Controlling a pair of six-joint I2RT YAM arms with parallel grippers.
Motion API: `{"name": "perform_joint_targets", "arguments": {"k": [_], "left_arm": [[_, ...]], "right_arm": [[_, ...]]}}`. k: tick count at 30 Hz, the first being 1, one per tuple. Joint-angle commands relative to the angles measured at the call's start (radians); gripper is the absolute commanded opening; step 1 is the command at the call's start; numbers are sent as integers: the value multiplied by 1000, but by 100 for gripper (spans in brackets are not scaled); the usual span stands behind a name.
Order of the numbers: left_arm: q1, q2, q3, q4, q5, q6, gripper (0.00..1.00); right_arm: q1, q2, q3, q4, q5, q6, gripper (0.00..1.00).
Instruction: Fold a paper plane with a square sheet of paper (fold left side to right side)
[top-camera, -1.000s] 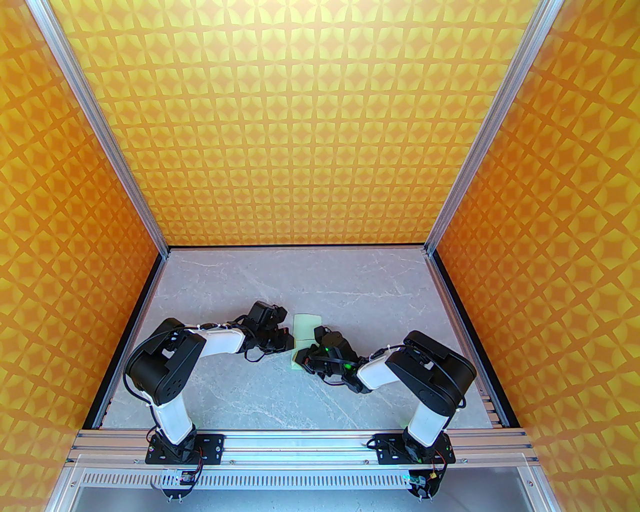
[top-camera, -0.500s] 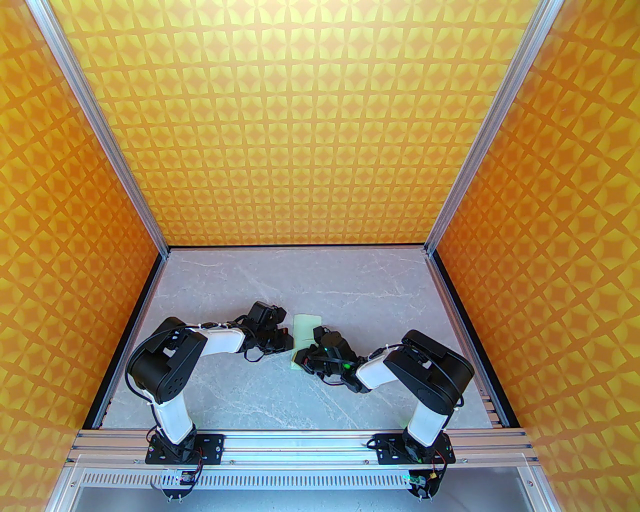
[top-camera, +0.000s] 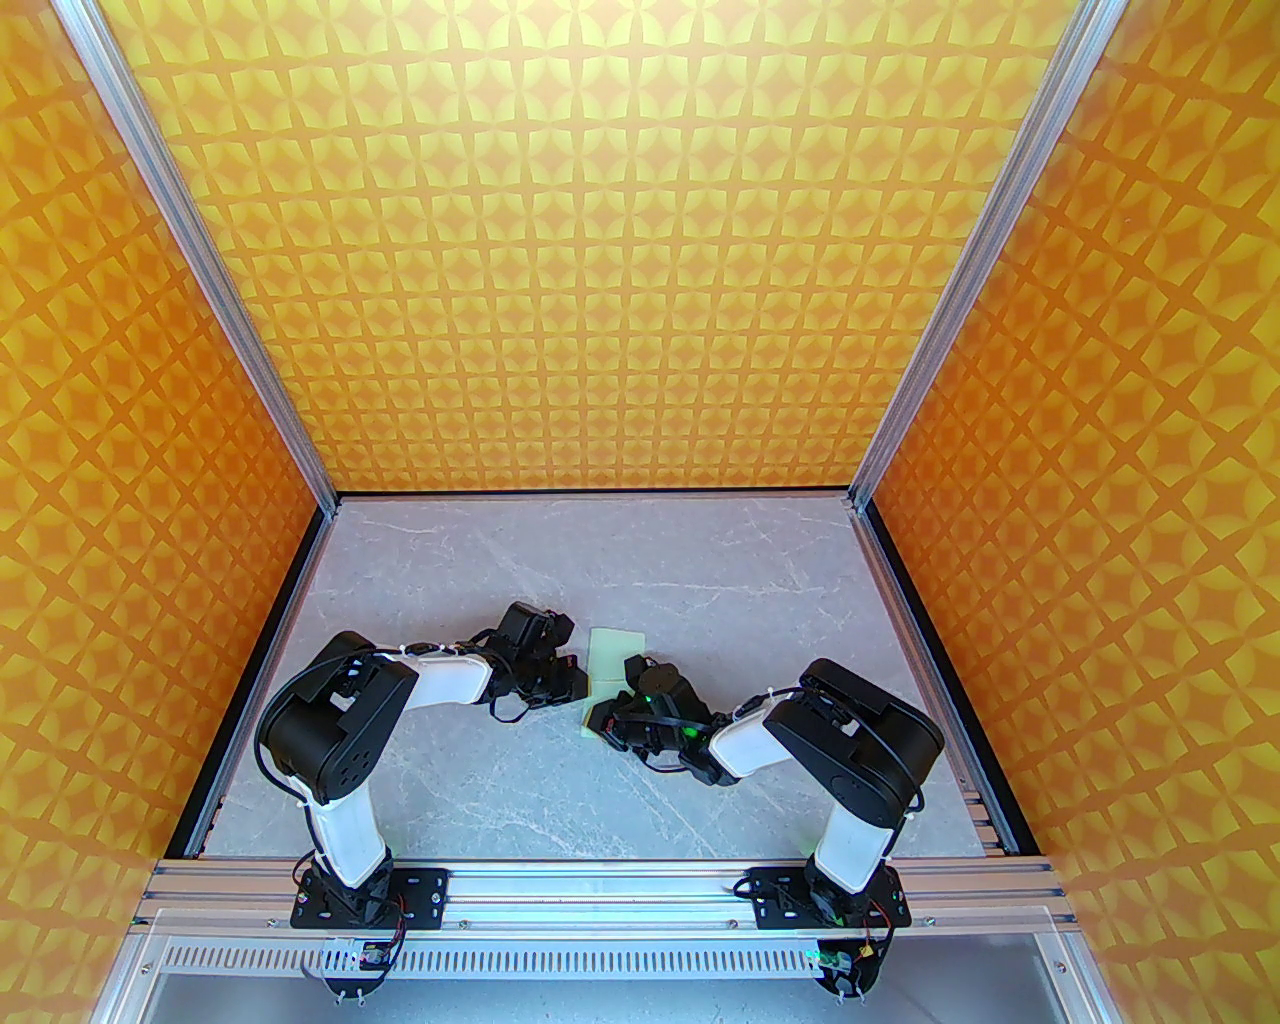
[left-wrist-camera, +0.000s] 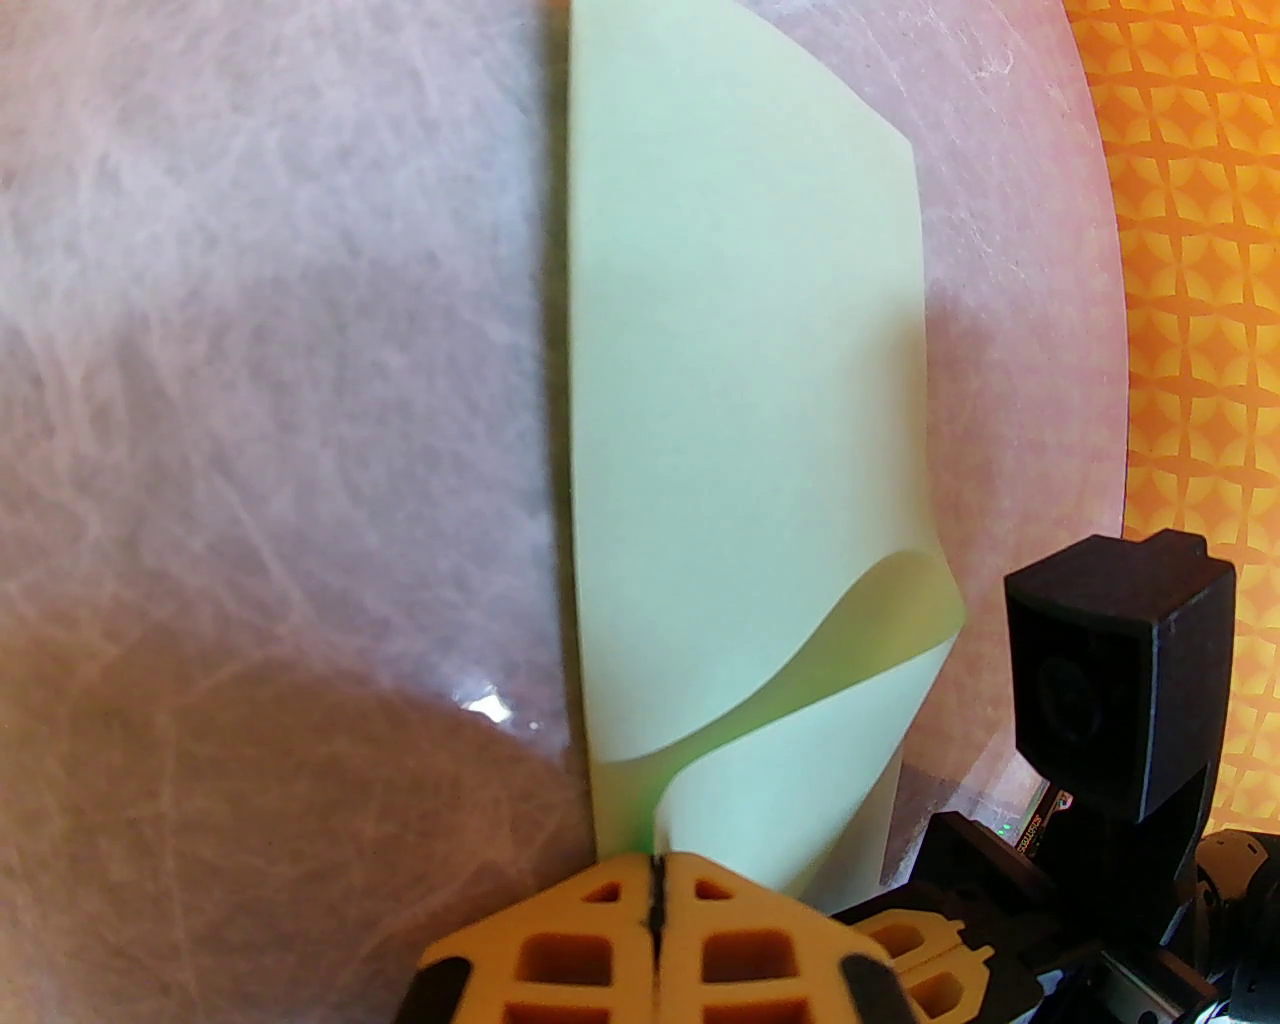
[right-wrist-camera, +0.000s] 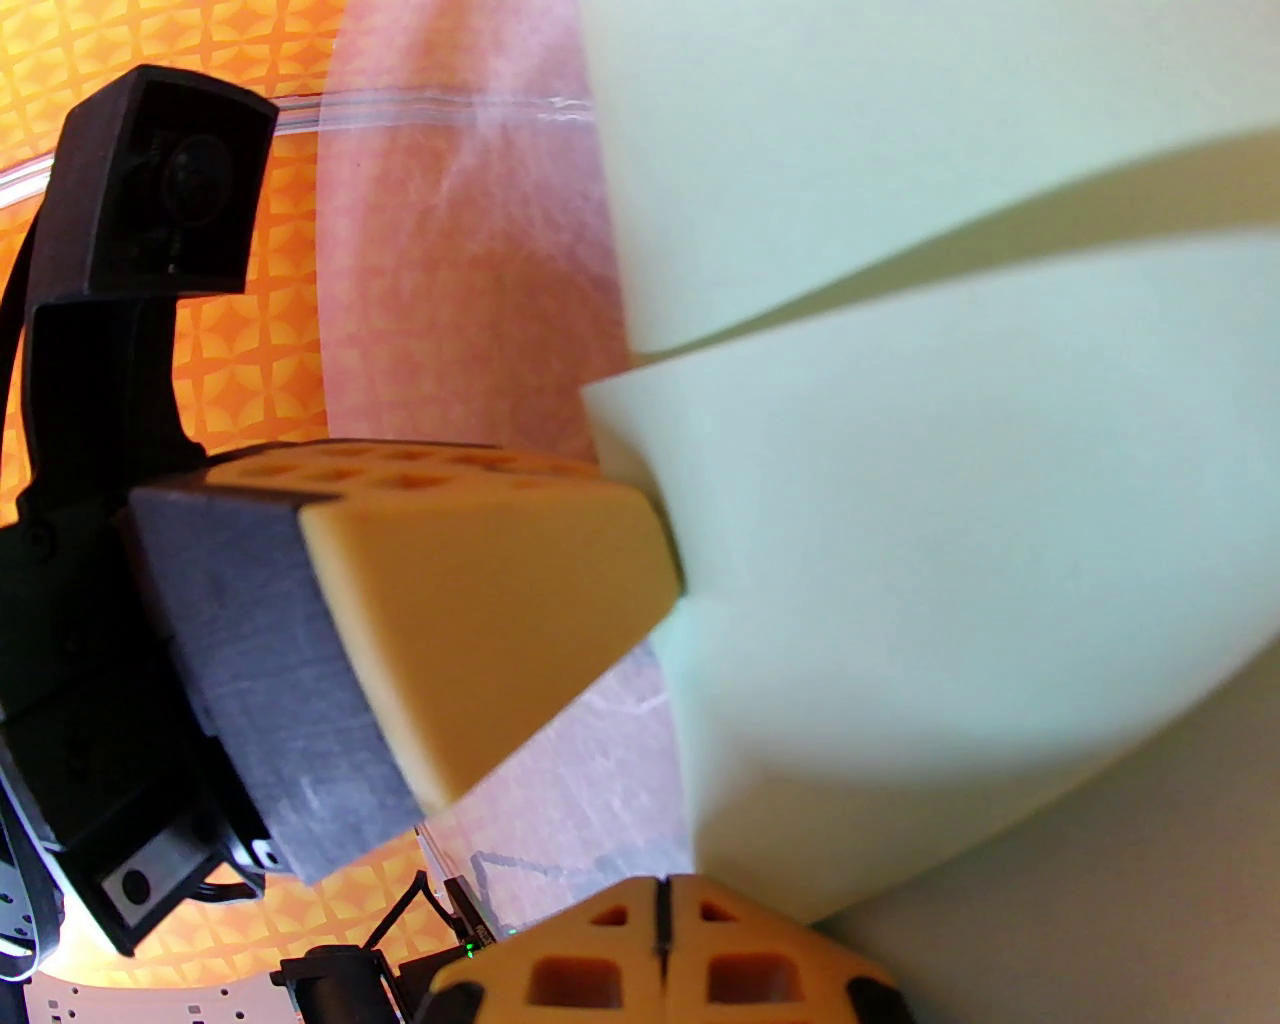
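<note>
Grey marble-veined tabletop (top-camera: 560, 800), enclosed on three sides by upright panels: back wall (top-camera: 600, 250), left wall (top-camera: 120, 450) and right wall (top-camera: 1150, 450), each printed with a repeating orange-and-yellow four-pointed-star pattern. A left aluminium post (top-camera: 210, 270) and a right aluminium post (top-camera: 985, 260) stand where the panels meet. Black strips (top-camera: 245, 690) border the tabletop's two sides. A ribbed aluminium rail (top-camera: 600, 885) runs along the near edge, with a slotted metal strip (top-camera: 620, 962) just nearer. Seen from the left wrist, the tabletop (left-wrist-camera: 250, 350) carries a small bright glint (left-wrist-camera: 485, 705).
</note>
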Motion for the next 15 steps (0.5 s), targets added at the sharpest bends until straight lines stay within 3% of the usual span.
{"name": "perform_joint_targets", "arguments": {"k": [1,9,15], "left_arm": [[7,23,20,-9,13,21,3],[7,28,24,-12,14,21,3],[6,33,27,-14,15,21,3]], "right_arm": [[10,14,19,-36,-6,-23,0],[14,1,34,-79,-3,-40,0],[17,-22,79,-264,22,-75,0]]}}
